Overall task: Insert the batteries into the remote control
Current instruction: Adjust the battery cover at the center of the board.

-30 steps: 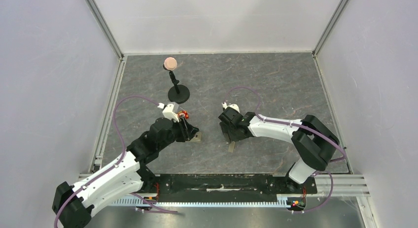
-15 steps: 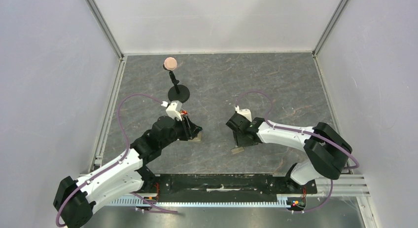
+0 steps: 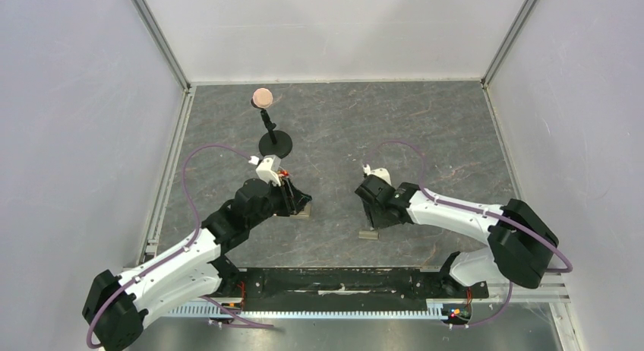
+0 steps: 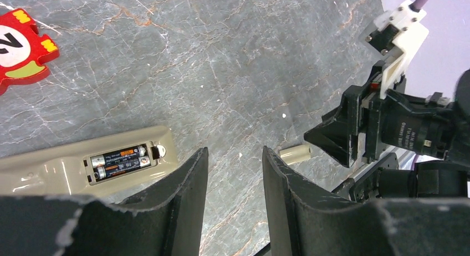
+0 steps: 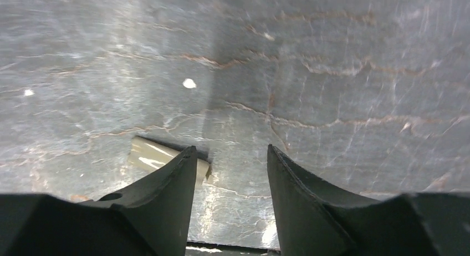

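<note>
**A:** What lies around the two arms?

**B:** A grey marbled table (image 3: 433, 123) enclosed by pale walls. At the far left of middle is a black stand (image 3: 275, 144) with a round base and a pink disc (image 3: 262, 97) on top. Nearer, beside the left arm's wrist, a red puzzle-like piece (image 4: 22, 42) with yellow tabs and a white circle lies flat.

**A:** And the remote?

**B:** The remote control (image 4: 55, 170) lies tan back up on the table, just beside one finger of the left pincer (image 4: 233, 156). The pincer's body hides its near edge. Its compartment is uncovered, and the batteries (image 4: 119, 159) sit inside it side by side.

**A:** Are the pincers holding anything?

**B:** No. The left pincer is released, with its fingers apart over bare stone. The right pincer (image 5: 230, 153) is also released and hangs low, with only table and one end of a small beige cover piece between its fingers. The cover piece (image 5: 147, 154) lies flat beneath the finger on the left of the right wrist view, and that finger hides the middle of it.

**A:** What stands in the way?

**B:** Seen from overhead, the left arm's wrist covers most of the remote. Between the two pincers there is bare table and the cover piece, which is nearer the right one.

**A:** What differs from a second ago?

**B:** The right arm has swung towards its own side and the near edge. The cover piece has slid the same way and turned. The left arm has barely moved, and the remote lies where it did.
</note>
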